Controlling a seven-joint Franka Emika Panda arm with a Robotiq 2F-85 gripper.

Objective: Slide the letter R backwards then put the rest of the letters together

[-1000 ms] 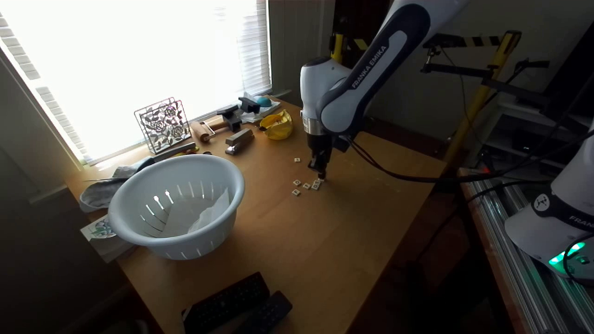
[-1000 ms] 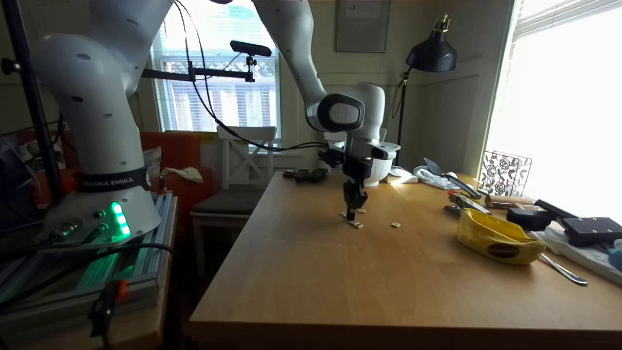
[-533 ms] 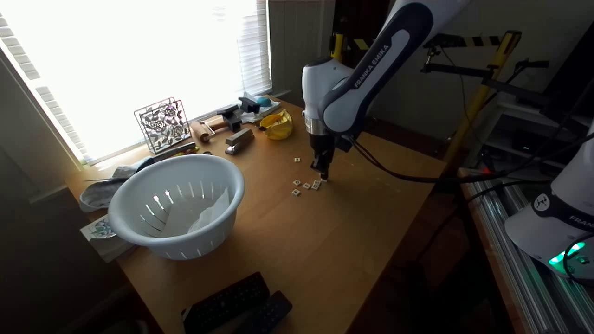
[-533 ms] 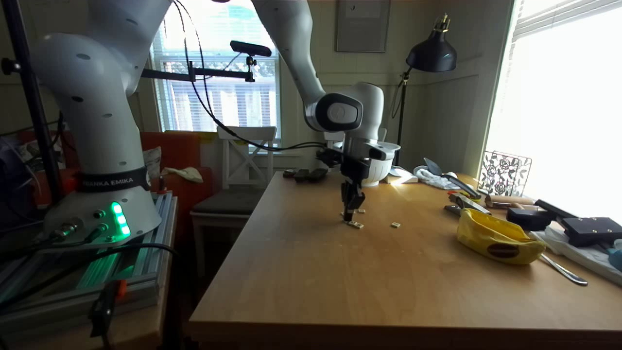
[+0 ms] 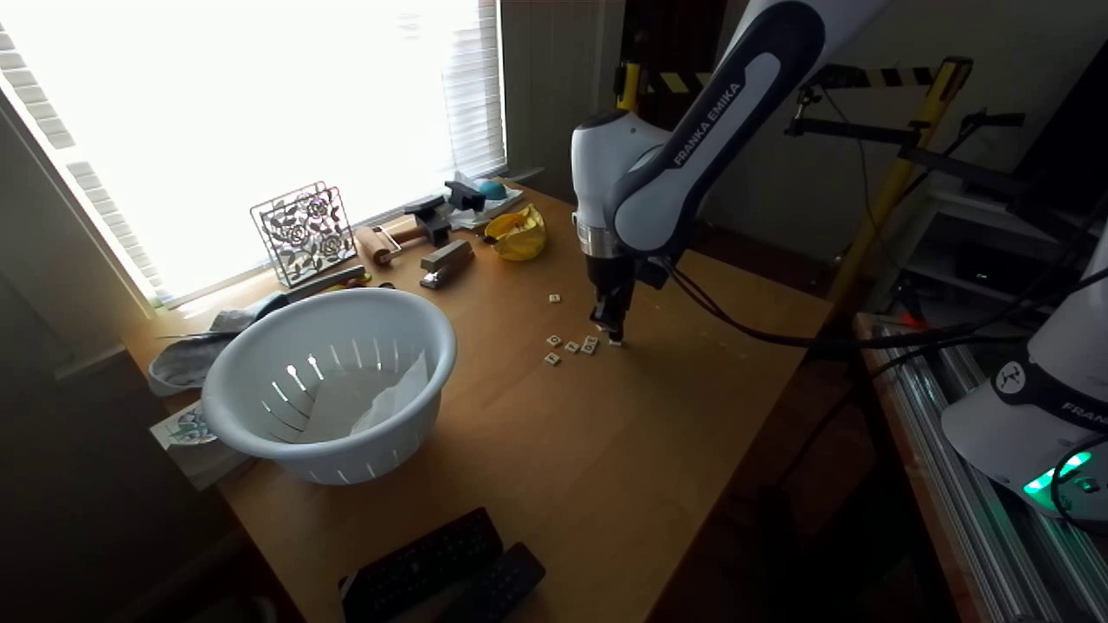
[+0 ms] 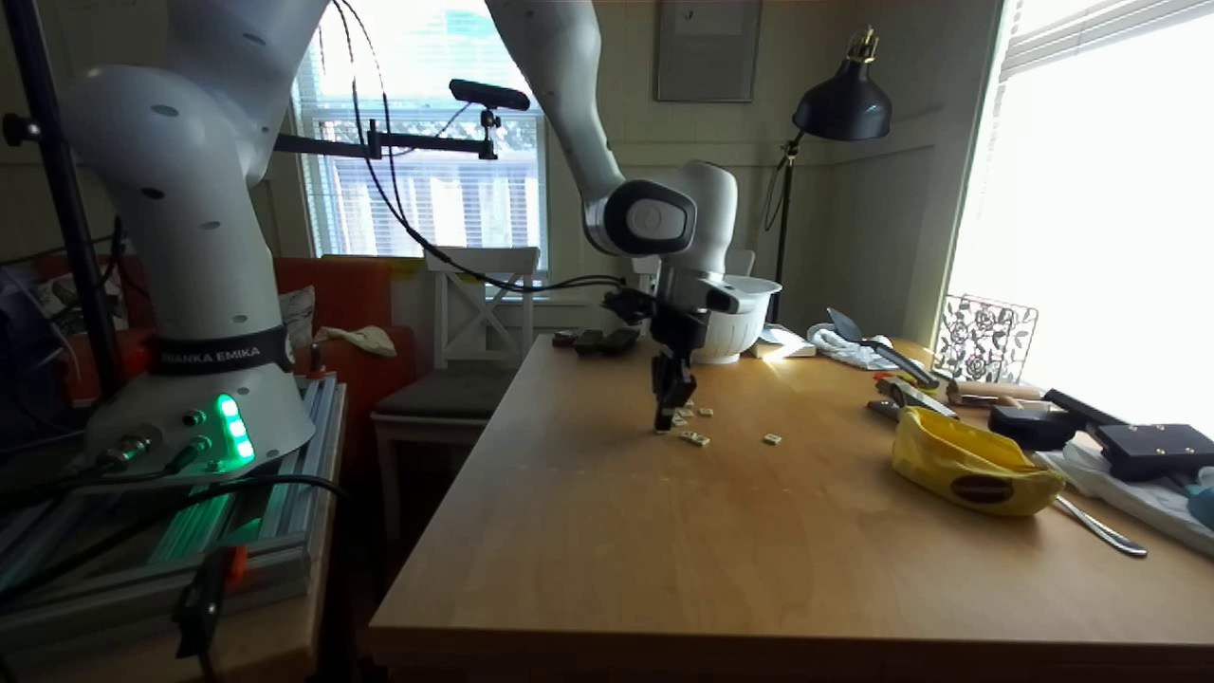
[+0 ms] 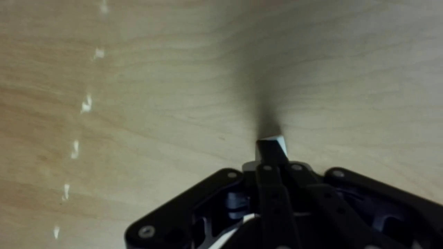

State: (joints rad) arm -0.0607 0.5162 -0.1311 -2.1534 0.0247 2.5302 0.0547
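Note:
Several small whitish letter tiles lie flat on the wooden table. In an exterior view, two touching tiles [image 5: 589, 345] lie just left of my gripper [image 5: 615, 336]. Loose tiles [image 5: 554, 340] lie further left, and a lone tile [image 5: 555, 298] sits apart behind them. My gripper's fingers are closed together, and the tips press down on top of one tile [image 5: 615, 342]. In the wrist view, the closed fingertips [image 7: 272, 149] cover most of that tile [image 7: 280, 139], so its letter is hidden. In an exterior view, the gripper [image 6: 663, 424] stands left of the pair [image 6: 695, 438].
A large white colander [image 5: 329, 381] stands on the table, with dark remotes [image 5: 433, 562] at its edge. A yellow banana-shaped pouch [image 6: 967, 465], a stapler [image 5: 447, 262], a rolling pin [image 5: 376, 246] and a metal rose-pattern holder [image 5: 305, 235] are on the window side.
My gripper has moved away from the touching pair, rightward in an exterior view, with the tile under its tips sliding along. A gap now shows between it and the pair. The other tiles stay put.

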